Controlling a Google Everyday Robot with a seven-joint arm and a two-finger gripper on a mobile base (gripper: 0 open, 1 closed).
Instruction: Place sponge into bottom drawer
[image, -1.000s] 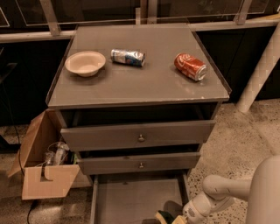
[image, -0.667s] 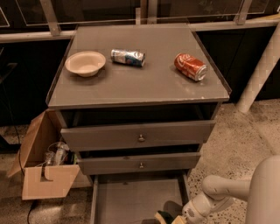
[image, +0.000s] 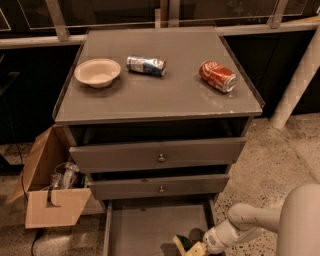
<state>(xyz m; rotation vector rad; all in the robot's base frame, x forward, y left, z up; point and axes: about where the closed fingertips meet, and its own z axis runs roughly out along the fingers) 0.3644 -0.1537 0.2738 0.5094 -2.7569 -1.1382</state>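
My claw (image: 189, 248) is clenched on the sponge (image: 186, 241), its dark green top showing between the tips. Just under and left of the claw lies the open bottom drawer (image: 145, 227). The two upper drawers (image: 155, 156) are above the claw.
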